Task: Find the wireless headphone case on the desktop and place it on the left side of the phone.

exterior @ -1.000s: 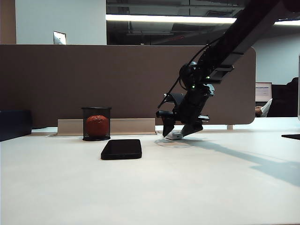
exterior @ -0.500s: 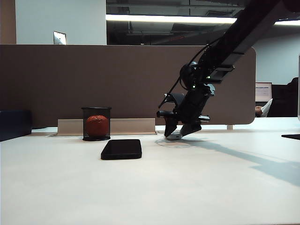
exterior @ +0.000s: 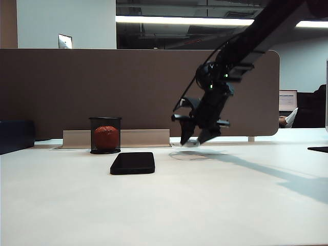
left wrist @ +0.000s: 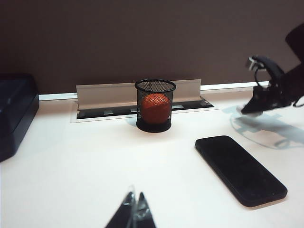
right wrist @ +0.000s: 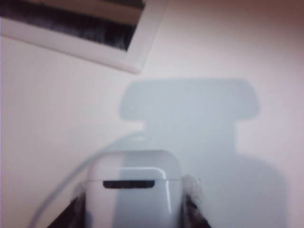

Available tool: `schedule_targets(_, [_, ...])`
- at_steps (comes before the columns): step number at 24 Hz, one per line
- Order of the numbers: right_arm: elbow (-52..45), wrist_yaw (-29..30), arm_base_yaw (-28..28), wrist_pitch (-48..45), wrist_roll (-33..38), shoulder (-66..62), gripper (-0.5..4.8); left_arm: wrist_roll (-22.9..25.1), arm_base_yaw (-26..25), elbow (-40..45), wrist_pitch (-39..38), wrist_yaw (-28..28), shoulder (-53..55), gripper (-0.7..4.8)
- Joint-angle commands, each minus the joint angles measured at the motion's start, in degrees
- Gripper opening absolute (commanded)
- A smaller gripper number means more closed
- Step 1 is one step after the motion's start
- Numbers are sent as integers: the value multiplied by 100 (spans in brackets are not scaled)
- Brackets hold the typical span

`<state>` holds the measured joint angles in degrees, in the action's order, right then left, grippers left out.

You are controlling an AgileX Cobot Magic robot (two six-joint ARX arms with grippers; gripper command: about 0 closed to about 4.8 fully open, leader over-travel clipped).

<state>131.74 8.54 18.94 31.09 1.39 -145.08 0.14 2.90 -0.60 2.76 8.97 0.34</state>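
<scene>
The wireless headphone case (right wrist: 135, 183), small, glossy and white with a dark slot on its end, sits between the fingers of my right gripper (right wrist: 134, 202), which is shut on it. In the exterior view this gripper (exterior: 193, 140) hangs a little above the desktop (exterior: 169, 205) with the case (exterior: 191, 144), to the right of the phone (exterior: 132, 163). The phone (left wrist: 240, 168) is a flat black slab lying on the desk. My left gripper (left wrist: 136, 205) is shut and empty, low over the desk in front of the phone.
A black mesh cup (exterior: 105, 135) holding an orange ball stands behind the phone, to its left. A brown partition panel (exterior: 77, 87) runs along the back. A dark box (left wrist: 14, 114) sits at the far left.
My right gripper has risen from the desk with the case in it. The phone, the cup and the left gripper have not moved.
</scene>
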Motion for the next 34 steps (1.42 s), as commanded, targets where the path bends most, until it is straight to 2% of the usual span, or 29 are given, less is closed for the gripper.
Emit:
schedule_targets(1, [282, -15, 24, 201, 7, 50, 197, -15, -11, -15, 81, 24, 4, -6])
schedule_targets(8, [841, -7, 24, 1064, 9, 59, 197, -15, -11, -15, 79, 26, 4, -5])
schedule_targets(17, [1851, 59, 28, 2769, 214, 179, 198, -15, -11, -20, 81, 26, 4, -5])
schedule_targets(34, [1954, 83, 442, 3591, 487, 1318, 197, -15, -11, -20, 81, 22, 4, -5])
